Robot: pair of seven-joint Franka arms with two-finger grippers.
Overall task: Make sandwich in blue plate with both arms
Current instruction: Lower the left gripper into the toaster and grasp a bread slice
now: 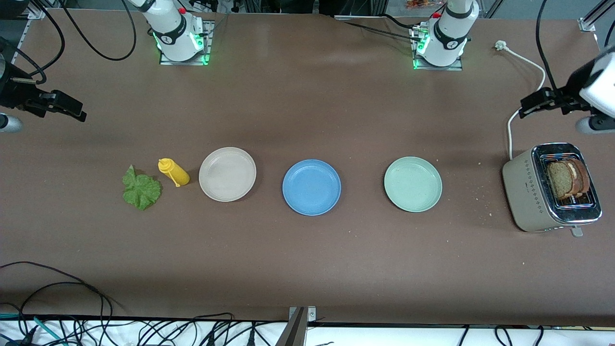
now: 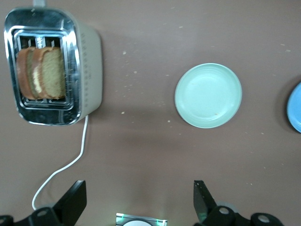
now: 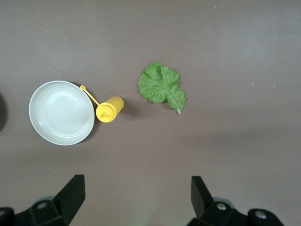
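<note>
The blue plate (image 1: 311, 187) (image 2: 296, 108) lies bare at the table's middle. Two brown bread slices (image 1: 567, 179) (image 2: 42, 70) stand in the toaster (image 1: 521, 187) (image 2: 91, 66) at the left arm's end. A ruffled green lettuce leaf (image 1: 141, 190) (image 3: 162, 87) lies flat at the right arm's end. My left gripper (image 1: 533, 103) (image 2: 140, 188) hangs open and holding nothing, over the toaster's white cord. My right gripper (image 1: 72, 110) (image 3: 137, 183) hangs open and holding nothing, over bare table near the lettuce.
A beige-white plate (image 1: 227, 174) (image 3: 61, 113) and a pale green plate (image 1: 412, 184) (image 2: 208, 95) flank the blue one. A yellow squeeze bottle (image 1: 174, 172) (image 3: 109, 109) lies on its side between lettuce and beige plate. The white cord (image 1: 511, 129) runs from the toaster toward the bases.
</note>
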